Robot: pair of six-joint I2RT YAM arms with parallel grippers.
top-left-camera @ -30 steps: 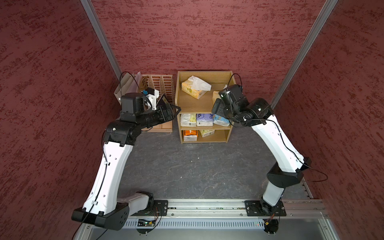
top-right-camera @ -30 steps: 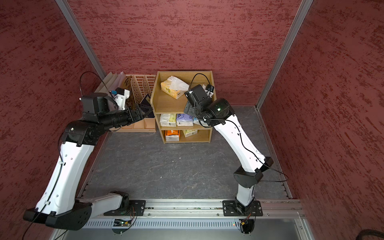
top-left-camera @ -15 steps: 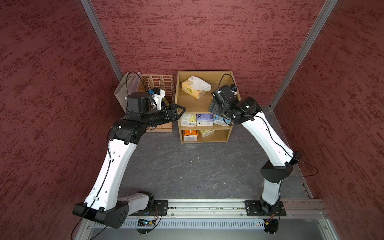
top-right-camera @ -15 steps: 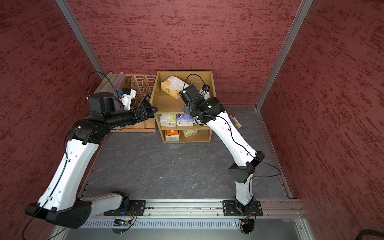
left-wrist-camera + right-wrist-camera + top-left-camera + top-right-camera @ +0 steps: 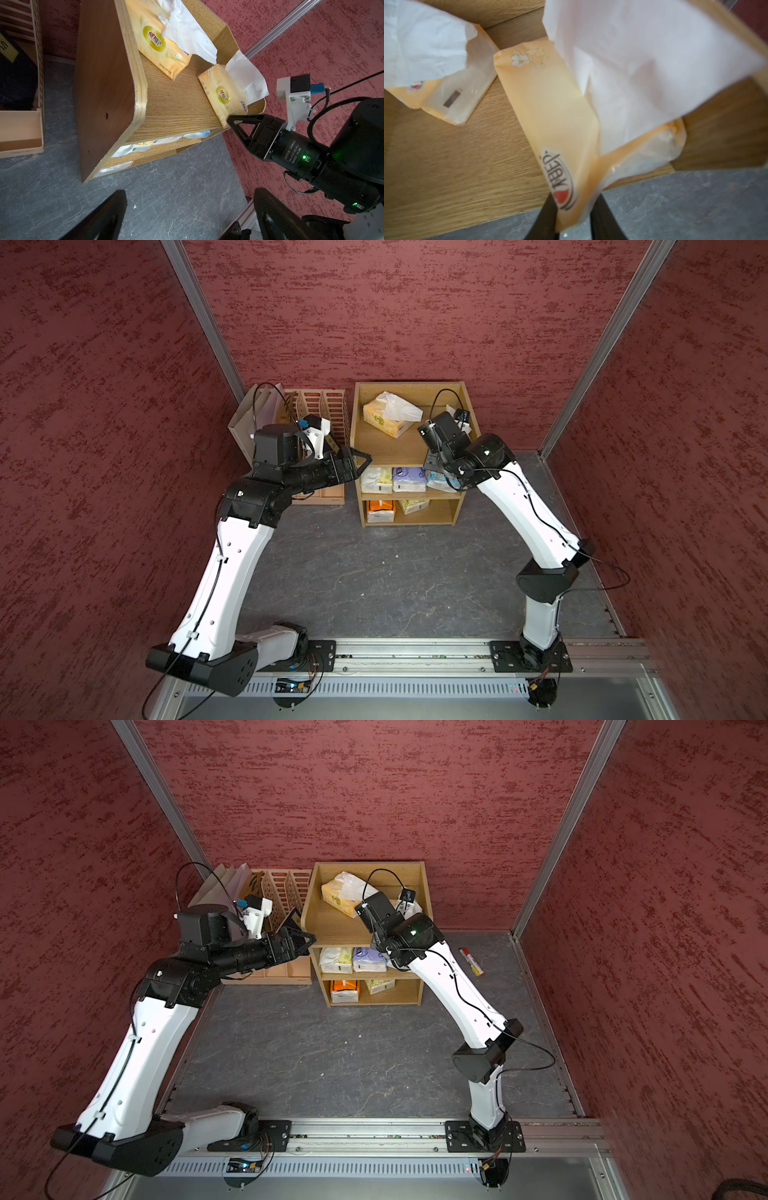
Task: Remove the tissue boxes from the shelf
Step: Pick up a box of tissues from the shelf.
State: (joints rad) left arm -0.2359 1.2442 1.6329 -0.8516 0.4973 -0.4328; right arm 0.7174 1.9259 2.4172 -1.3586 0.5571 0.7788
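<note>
The wooden shelf [image 5: 395, 448] stands at the back of the floor. On its top tier lie two orange-yellow tissue boxes with white tissue sticking out. One lies at the back left [image 5: 388, 416]. My right gripper [image 5: 575, 199] is shut on the front end of the other [image 5: 224, 97], at the tier's right front corner; my right wrist hides that grip in both top views. Pale yellow [image 5: 376, 479], purple [image 5: 408, 479] and light blue [image 5: 436, 480] packs fill the middle tier. An orange-and-white pack [image 5: 380, 510] and a pale yellow one [image 5: 413, 504] sit on the bottom tier. My left gripper [image 5: 359, 462] hangs open by the shelf's left side.
A peach slotted file organizer [image 5: 320, 406] holding a dark blue booklet [image 5: 293, 919] stands left of the shelf, with a paper bag [image 5: 253, 418] behind it. A marker pen [image 5: 471, 961] lies on the grey floor to the right. Red walls close in on three sides.
My right gripper has reached onto the top tier and closed on the near orange-yellow pack. My left arm has swung right, closer to the shelf's left side.
</note>
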